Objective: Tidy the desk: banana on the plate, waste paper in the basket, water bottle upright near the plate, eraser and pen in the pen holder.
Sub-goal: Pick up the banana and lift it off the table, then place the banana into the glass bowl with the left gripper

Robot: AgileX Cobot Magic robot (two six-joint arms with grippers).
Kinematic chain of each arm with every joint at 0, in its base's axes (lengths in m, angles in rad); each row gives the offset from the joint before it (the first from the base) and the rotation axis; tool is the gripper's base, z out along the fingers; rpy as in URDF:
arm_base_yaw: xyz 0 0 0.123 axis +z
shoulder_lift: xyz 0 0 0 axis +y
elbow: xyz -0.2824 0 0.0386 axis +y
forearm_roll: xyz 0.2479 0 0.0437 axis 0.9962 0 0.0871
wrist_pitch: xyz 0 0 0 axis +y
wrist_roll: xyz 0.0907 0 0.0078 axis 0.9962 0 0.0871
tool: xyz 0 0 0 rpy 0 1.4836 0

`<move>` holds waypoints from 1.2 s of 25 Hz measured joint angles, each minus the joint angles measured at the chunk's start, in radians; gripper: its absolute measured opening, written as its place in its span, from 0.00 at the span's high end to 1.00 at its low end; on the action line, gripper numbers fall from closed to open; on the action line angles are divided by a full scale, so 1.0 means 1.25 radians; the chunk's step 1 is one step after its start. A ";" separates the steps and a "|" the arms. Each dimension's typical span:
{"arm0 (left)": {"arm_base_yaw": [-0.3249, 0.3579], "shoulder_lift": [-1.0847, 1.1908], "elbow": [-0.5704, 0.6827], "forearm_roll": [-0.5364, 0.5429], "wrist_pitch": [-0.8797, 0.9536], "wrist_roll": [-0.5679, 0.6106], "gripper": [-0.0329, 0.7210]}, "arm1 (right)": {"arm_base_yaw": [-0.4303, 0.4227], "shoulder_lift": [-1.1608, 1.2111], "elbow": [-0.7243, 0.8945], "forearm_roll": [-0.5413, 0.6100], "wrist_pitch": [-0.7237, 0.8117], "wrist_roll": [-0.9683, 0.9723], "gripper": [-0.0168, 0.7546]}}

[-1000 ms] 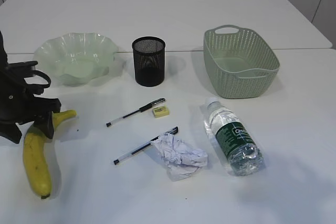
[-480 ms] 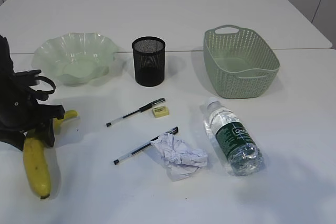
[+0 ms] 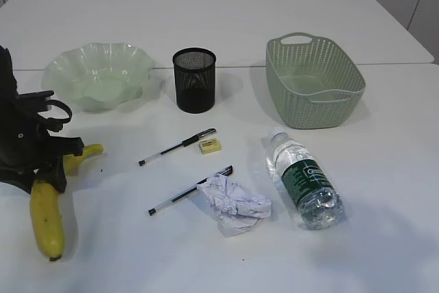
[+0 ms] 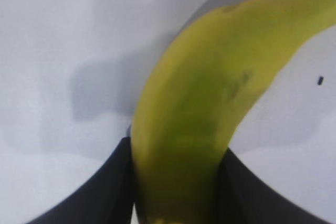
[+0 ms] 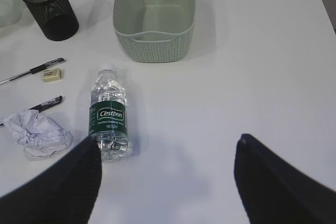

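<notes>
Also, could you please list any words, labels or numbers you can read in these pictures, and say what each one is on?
"Cestbon": on the dark green label of the water bottle lying on its side.
Smaller print under that word: too small to read.
Eraser: any print is too small to read.
Nothing else shows readable text.

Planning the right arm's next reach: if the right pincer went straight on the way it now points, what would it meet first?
Probably bare table: the open right pincer points ahead with nothing between its fingers. The water bottle lies off to its left.
</notes>
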 joint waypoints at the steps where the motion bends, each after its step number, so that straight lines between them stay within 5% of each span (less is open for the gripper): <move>1: 0.000 -0.002 0.000 0.002 0.000 0.000 0.61 | 0.000 0.000 0.000 0.000 0.000 0.000 0.22; 9: 0.000 -0.124 -0.043 0.025 -0.001 0.030 0.61 | 0.000 0.000 0.000 0.000 0.000 0.000 0.22; 23: 0.000 -0.056 -0.459 0.044 0.081 0.038 0.62 | 0.000 0.000 0.000 0.002 0.000 -0.002 0.22; 30: 0.013 0.086 -0.591 -0.030 0.104 0.036 0.62 | 0.000 0.000 0.000 0.002 0.002 -0.002 0.22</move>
